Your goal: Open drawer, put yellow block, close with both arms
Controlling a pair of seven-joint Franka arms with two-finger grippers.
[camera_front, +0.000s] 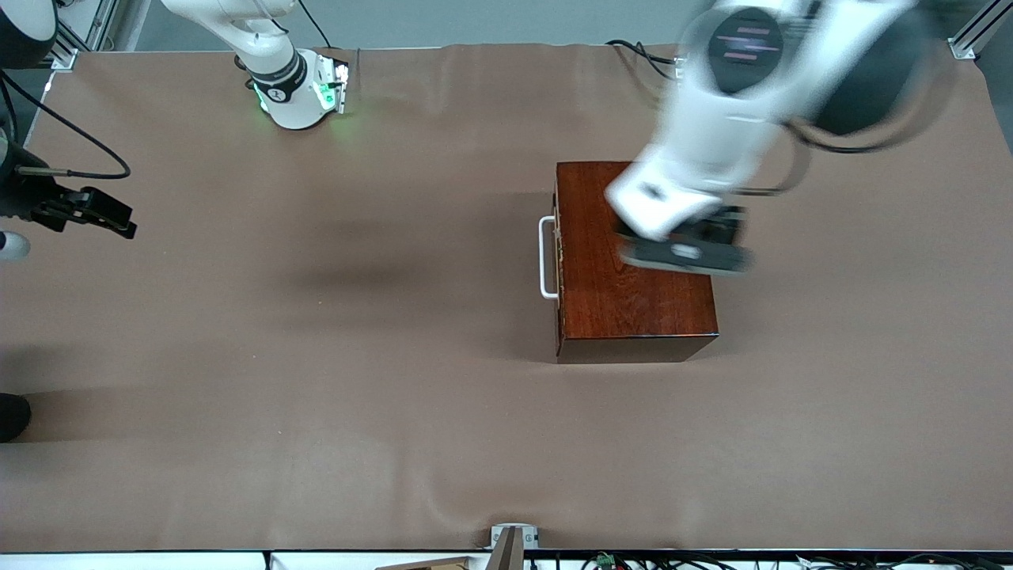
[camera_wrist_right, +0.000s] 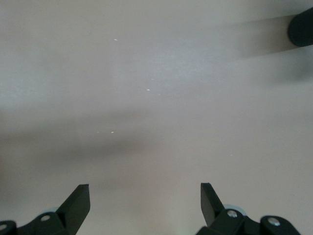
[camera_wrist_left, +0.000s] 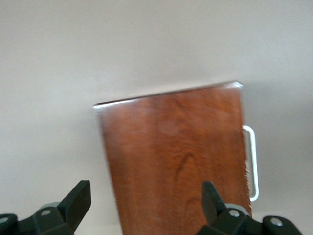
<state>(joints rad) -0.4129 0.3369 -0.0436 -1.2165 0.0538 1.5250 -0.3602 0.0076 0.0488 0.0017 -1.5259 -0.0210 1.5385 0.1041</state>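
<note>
Over the wooden box (camera_front: 633,261) I hold the left gripper (camera_front: 684,252), its fingers (camera_wrist_left: 78,198) spread wide and holding nothing; the left wrist view looks straight down on the glossy lid, with one finger off the box's edge and the other above the wood. I judge this a transit pose, high enough to clear the lid. The drawer (camera_front: 559,261) sits shut, flush with the box's face, and its white handle (camera_front: 546,258) juts from the side of the box that faces the right arm's end of the table, so a pull along the table from that side should suit it. Well away from the box, near the right arm's end, hangs the right gripper (camera_front: 103,212); its fingers (camera_wrist_right: 77,199) are also wide apart and empty, with only bare brown table cover (camera_front: 316,380) beneath. I read this arm as waiting. No yellow block shows in any view, whether on the cover, on the lid or between fingers; with the drawer closed, I cannot tell whether it lies inside. Whether the task is beginning or already ending cannot be judged.
</note>
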